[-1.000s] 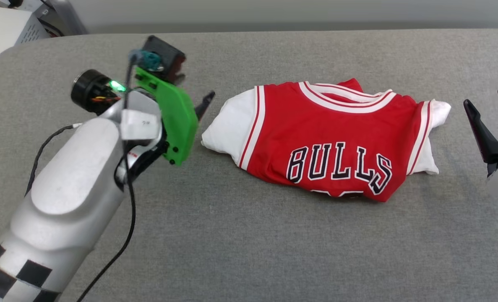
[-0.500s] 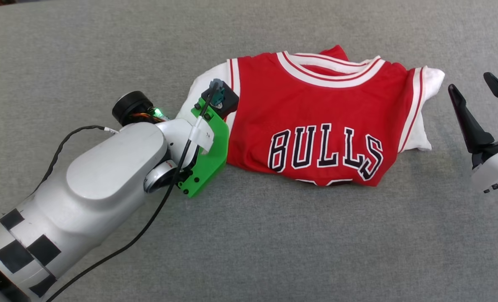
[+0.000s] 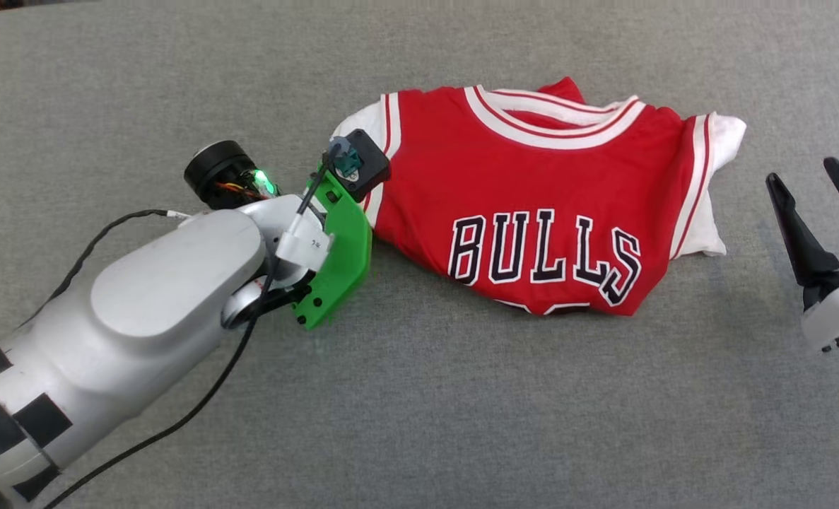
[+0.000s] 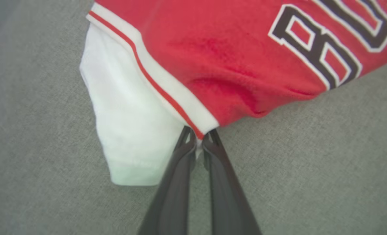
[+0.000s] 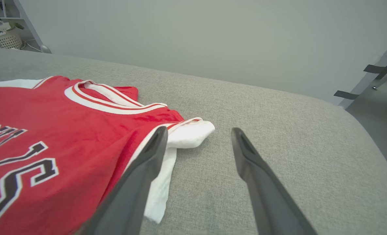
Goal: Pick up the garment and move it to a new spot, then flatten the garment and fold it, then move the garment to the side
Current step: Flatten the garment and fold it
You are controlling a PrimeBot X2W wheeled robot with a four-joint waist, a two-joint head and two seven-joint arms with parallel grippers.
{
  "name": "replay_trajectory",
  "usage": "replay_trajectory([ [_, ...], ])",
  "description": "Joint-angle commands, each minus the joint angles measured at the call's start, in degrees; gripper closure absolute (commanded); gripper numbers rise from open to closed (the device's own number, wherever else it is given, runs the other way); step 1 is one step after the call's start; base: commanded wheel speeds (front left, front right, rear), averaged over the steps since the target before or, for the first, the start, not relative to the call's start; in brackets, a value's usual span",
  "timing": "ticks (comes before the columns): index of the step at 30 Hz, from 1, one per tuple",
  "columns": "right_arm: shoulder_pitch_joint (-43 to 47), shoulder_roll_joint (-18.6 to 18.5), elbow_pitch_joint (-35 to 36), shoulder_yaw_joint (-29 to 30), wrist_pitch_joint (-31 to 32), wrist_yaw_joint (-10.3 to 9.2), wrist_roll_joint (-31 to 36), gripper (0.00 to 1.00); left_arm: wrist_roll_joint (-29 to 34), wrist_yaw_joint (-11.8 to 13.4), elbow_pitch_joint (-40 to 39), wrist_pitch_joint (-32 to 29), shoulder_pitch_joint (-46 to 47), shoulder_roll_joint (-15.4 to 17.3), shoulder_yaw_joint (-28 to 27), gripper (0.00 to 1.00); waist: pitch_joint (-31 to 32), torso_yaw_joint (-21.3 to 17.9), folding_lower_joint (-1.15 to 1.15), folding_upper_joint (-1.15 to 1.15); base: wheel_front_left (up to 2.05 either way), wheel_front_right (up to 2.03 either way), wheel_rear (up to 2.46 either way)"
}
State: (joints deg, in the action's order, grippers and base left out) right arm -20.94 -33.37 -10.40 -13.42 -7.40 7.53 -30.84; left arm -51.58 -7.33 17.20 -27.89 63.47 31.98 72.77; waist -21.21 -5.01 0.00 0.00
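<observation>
**Item 1, left arm** [image 3: 143, 304]: pale forearm with black checks. It reaches in from the lower left of the head view. The green bracket [image 3: 338, 261] at its wrist sits over the garment's left edge.

**Item 2, left pincer** [image 4: 198, 138]: closed. Its fingertips pinch the lower end of the red-and-white trim between the white sleeve and the red body.
- Change: half a second earlier it was spread open at this same edge.
- Change: a second earlier it stood apart from the sleeve, off the cloth.

**Item 3, garment** [image 3: 532, 177]: red jersey with white short sleeves, striped neck trim and black white-outlined "BULLS". It lies bunched on the grey cloth counter [image 3: 461, 424], centre to right of centre. The neck points to the far side and the lower part is tucked under.
- Change: the lower left edge is now drawn in and slants up toward the left wrist. The rest lies as before.

**Item 4, right pincer** [image 3: 803, 173]: open, fingers wide apart, just right of the right sleeve. In the right wrist view its left finger crosses the sleeve, but they do not touch.
- Change: it sits a little lower in the head view.
</observation>
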Motion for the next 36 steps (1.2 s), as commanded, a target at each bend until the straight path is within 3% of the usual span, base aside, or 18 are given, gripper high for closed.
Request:
replay_trajectory([
  [1, 1.8, -0.2, -0.3, 0.5, -0.4, -0.04, -0.7, 0.00, 0.2, -0.1, -1.1, 0.9, -0.2, 1.8, -0.3, 1.00, 4.0, 3.1, 0.00, 0.00, 0.00, 0.00, 0.00],
  [6, 5.3, 0.1, -0.7, 2.5, -0.6, -0.04, -1.4, 0.00, 0.7, 1.7, -5.4, 1.9, -1.6, 6.5, -0.8, 1.00, 6.9, 5.3, 0.00, 0.00, 0.00, 0.00, 0.00],
  [12, 8.6, 0.7, -0.5, 4.1, -0.3, -0.04, -1.7, 0.00, 0.3, 5.9, -10.8, 1.9, -5.6, 13.1, -1.0, 1.00, 8.1, 6.4, 0.00, 0.00, 0.00, 0.00, 0.00],
  [16, 9.6, 0.7, -0.1, 5.2, 0.3, -0.04, -1.7, 0.00, -1.0, 8.6, -12.3, 2.8, -10.2, 15.6, -0.9, 1.00, 7.5, 6.3, 0.00, 0.00, 0.00, 0.00, 0.00],
  [21, 9.9, 0.7, 0.5, 5.9, 1.3, -0.04, -1.5, 0.00, -4.0, 10.3, -9.9, 4.6, -16.9, 15.3, -0.5, 1.00, 6.4, 5.8, 0.00, 0.00, 0.00, 0.00, 0.00],
  [30, 9.7, -0.1, 1.3, 6.6, 3.0, -0.04, -1.1, 0.00, -5.8, 9.5, -2.5, 10.0, -23.4, 9.2, -0.8, 1.00, 6.9, 6.1, 0.00, 0.00, 0.00, 0.00, 0.00],
  [31, 9.6, -0.3, 1.5, 6.6, 3.1, -0.04, -1.0, 0.00, -5.6, 9.9, -2.1, 11.3, -23.5, 8.7, -1.2, 0.22, 7.3, 6.3, 0.00, 0.00, 0.00, 0.00, 0.00],
  [32, 9.5, -0.4, 1.7, 6.6, 3.3, -0.04, -0.9, 0.00, -5.4, 10.5, -1.8, 13.0, -23.8, 8.3, -1.7, 0.00, 7.9, 6.4, 0.00, 0.00, 0.00, 0.00, 0.00],
  [36, 8.8, -1.5, 2.4, 7.1, 4.0, -0.04, -0.6, 0.00, -4.0, 13.4, -3.5, 19.6, -24.7, 7.7, -3.9, 0.00, 10.3, 7.5, 0.00, 0.00, 0.00, 0.00, 0.00],
])
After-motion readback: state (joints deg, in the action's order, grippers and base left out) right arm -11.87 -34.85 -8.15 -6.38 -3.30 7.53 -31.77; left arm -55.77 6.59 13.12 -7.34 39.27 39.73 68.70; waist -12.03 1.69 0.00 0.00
